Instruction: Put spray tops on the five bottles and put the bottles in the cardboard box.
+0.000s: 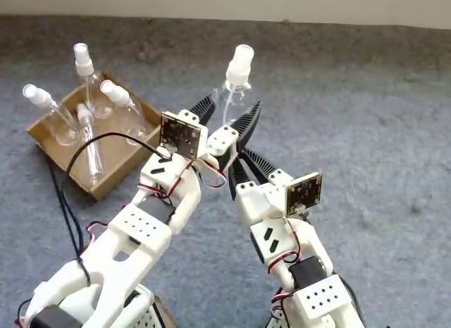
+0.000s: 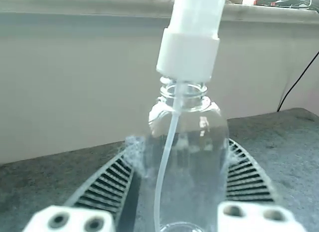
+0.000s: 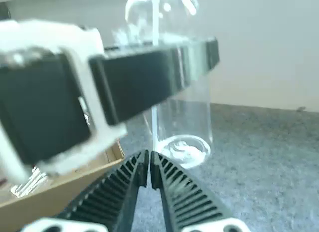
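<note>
"Grey, carpet-like stuff covered the worktop [image 1: 366,130], didn't it?"

"Yes, right back to a pale wall [image 1: 282,3] along its far edge. A black cable [image 1: 63,194] trailed beside the left arm."

"How many bottles did you count?"

"Five, each with a white top. Four bottles [image 1: 91,148] were in the cardboard box [image 1: 70,169], three leaning and one lying flat. The fifth bottle [image 1: 229,101] was outside it, well apart from the box, in the left gripper [image 1: 227,111]."

"Held how?"

"The left gripper's black ribbed fingers [image 2: 112,179] were clamped on its clear sides. Whether its base touched the worktop, I could not tell. The spray top [image 2: 192,47] sat a little tilted on the neck, with threads showing under the collar and the thin tube running down inside."

"And the other arm?"

"Two arms in all. The right gripper [image 3: 149,157] was well above the worktop, just beside the left one, pointing at the bottle's base. Its fingers were together, with only a hairline between them and nothing in them."

"Room to move?"

"The box's near corner lay close to the left arm. The broad stretch of grey was on the right arm's side and behind the held bottle, up to the wall."
</note>
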`<state>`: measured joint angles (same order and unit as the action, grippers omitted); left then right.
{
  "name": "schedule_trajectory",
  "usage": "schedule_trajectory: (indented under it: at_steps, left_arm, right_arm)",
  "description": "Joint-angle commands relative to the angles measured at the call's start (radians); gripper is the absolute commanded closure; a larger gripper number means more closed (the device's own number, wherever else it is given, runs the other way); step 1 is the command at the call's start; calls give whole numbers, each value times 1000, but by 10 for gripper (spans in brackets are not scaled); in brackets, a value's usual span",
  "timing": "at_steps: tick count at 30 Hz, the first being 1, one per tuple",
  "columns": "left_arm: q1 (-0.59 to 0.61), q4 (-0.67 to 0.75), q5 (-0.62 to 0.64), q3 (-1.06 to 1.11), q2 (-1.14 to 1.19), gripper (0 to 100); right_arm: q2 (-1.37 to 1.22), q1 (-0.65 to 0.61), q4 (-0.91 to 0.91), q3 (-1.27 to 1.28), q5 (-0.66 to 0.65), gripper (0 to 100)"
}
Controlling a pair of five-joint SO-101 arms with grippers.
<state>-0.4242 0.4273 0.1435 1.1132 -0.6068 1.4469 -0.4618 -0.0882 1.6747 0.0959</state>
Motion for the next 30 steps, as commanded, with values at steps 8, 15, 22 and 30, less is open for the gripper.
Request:
schedule_trajectory:
  at_steps: [8,15,22,30]
  left_arm:
    - [-96,87,6,-35,82,944]
    - [-99,87,6,-25,81,944]
    - [-101,87,6,-24,81,944]
    - [-133,80,6,77,-113,944]
  right_arm:
    - [8,-4,-45,120,-114,994]
    - [8,-7,45,119,-97,994]
    - [7,-4,53,119,-101,994]
    - [8,39,53,120,-101,994]
